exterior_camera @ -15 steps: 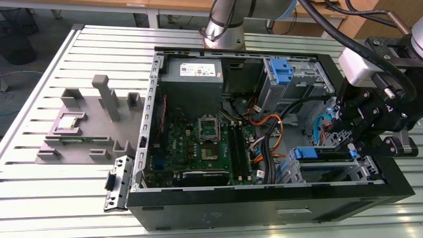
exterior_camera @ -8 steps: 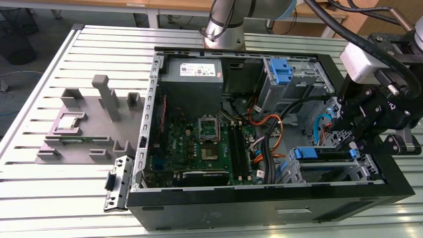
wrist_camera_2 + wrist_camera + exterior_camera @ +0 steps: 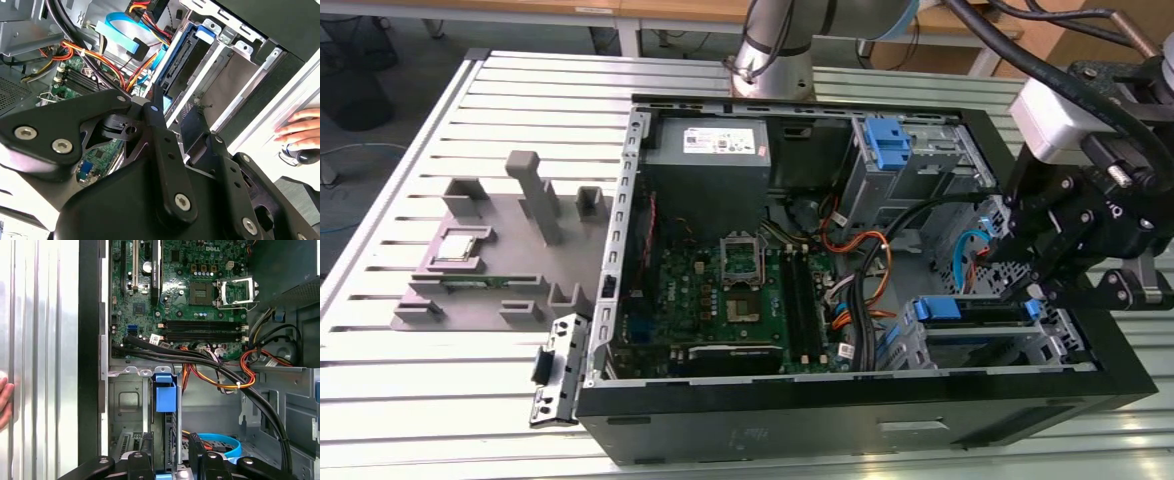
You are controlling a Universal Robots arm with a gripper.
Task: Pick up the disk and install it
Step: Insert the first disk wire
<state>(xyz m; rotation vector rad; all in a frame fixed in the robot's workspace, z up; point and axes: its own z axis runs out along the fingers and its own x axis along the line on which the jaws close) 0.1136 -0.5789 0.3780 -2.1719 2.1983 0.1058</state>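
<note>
The disk (image 3: 970,310), a drive in a blue carrier, stands on edge in the drive cage at the front corner of the open computer case (image 3: 854,425), on the exterior view's right. My gripper (image 3: 1034,290) hovers just over that cage. In the first wrist view the carrier's blue tab (image 3: 165,396) and the disk's edge run between my two fingers, with a gap on each side of the gripper (image 3: 170,446). In the second wrist view the disk (image 3: 186,62) sits in its slot just beyond the open gripper (image 3: 185,124). Nothing is held.
Inside the case lie the motherboard (image 3: 734,290), a grey power-supply box (image 3: 707,140), orange and black cables (image 3: 870,250) and another blue bracket (image 3: 887,142) in the rear bay. A grey fixture (image 3: 494,250) stands on the slotted table. A person's hand (image 3: 300,127) rests beside the case.
</note>
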